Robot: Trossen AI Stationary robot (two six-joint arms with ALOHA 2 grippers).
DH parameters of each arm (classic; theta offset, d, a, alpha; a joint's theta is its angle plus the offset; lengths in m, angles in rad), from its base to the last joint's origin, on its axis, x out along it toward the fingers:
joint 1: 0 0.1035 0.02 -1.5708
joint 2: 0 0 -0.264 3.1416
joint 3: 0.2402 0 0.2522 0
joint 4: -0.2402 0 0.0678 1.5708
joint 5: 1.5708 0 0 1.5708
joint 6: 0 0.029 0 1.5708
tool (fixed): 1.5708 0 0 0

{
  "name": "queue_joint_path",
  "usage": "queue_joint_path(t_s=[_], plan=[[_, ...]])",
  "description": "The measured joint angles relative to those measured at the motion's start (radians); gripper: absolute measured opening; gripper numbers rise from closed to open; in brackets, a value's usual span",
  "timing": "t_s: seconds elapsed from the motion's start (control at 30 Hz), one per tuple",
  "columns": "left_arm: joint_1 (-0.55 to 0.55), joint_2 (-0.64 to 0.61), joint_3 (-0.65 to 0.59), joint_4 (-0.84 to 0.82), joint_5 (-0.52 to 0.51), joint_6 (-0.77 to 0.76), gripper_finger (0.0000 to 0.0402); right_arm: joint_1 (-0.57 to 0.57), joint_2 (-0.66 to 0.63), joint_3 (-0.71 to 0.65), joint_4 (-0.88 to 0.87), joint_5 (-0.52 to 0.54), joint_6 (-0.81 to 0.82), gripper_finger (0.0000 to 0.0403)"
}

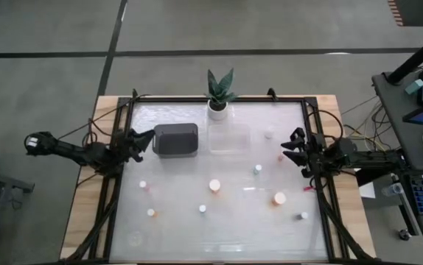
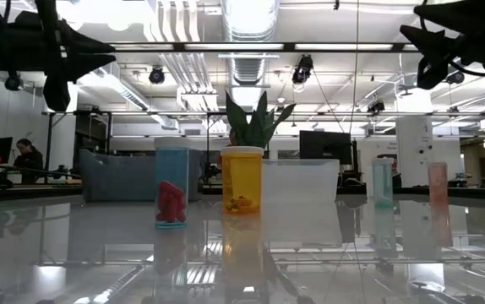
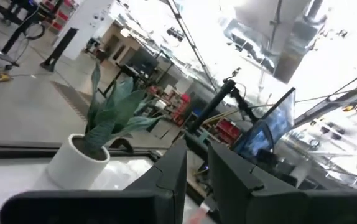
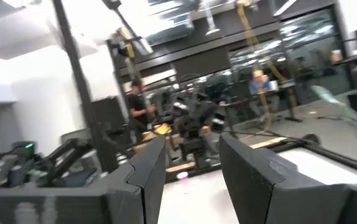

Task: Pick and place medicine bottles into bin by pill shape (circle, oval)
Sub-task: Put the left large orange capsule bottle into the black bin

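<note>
Sorting not yet begun: bottles loose on the table, both arms raised and empty.

The medicine bottles (image 1: pixel 215 185) lie scattered across the near half of the table (image 1: pixel 175 235); the dark bin (image 1: pixel 175 139) and clear bin (image 1: pixel 229 138) at the far edge seemingly hold none. The left gripper (image 1: pixel 147 139) hovers beside the dark bin, the right gripper (image 1: pixel 295 149) at the right edge; both are slightly parted and grasp nothing.

Glossy white table (image 1: pixel 175 235) with scattered medicine bottles (image 1: pixel 215 185), grey bin (image 1: pixel 175 139), clear bin (image 1: pixel 229 138), potted plant (image 1: pixel 219 94)
</note>
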Motion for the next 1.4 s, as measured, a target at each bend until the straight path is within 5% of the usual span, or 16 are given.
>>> queue_joint_path(t_s=[0.17, 0.5, 0.77, 1.07, 1.4], plan=[[0.000, 0.065, 0.067, 0.016, 0.053, 0.071, 0.0051, 0.000, 0.000, 0.000, 0.001, 0.133, -0.051, 0.0141], [0.000, 0.385, 0.367, 0.007, 0.115, 0.166, 0.0051, 0.000, 0.000, 0.000, 0.147, 0.140, -0.279, 0.0141], [0.000, 0.696, 0.605, -0.018, 0.261, 0.165, 0.0051, 0.000, 0.000, 0.038, 0.166, 0.139, -0.383, 0.0141], [0.000, 0.949, 0.975, -0.545, 0.367, 0.047, 0.0051, 0.000, 0.000, 0.106, 0.085, 0.139, -0.412, 0.0141], [0.000, 1.230, 1.341, -1.095, 0.602, 0.029, 0.0051, 0.000, 0.000, 0.111, 0.048, 0.139, -0.427, 0.0141]])
